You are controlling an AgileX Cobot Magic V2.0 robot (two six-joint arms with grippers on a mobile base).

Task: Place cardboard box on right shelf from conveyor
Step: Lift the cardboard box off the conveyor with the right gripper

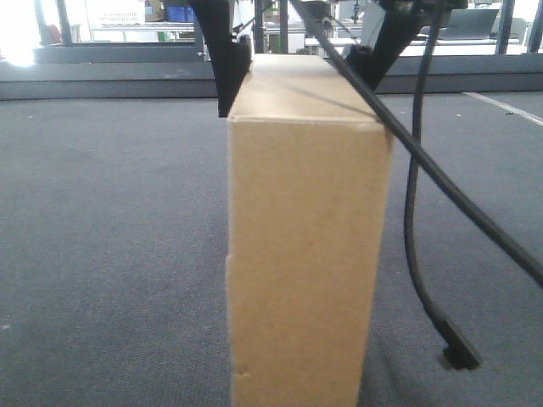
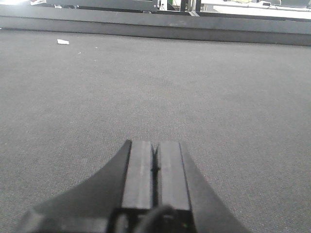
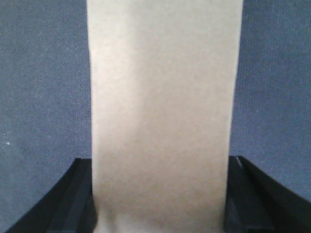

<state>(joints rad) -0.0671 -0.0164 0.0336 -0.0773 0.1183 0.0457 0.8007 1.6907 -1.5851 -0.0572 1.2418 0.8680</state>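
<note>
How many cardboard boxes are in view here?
1. The cardboard box is mid-frame against the conveyor, held between the right gripper's fingers, its base out of frame. Others could be hidden behind it.

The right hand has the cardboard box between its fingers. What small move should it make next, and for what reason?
Probably lift the right hand straight up a little. Its fingers appear pressed against both sides of the cardboard box, with the conveyor beneath, so the grasp seems made. The left hand is shut and empty.
</note>
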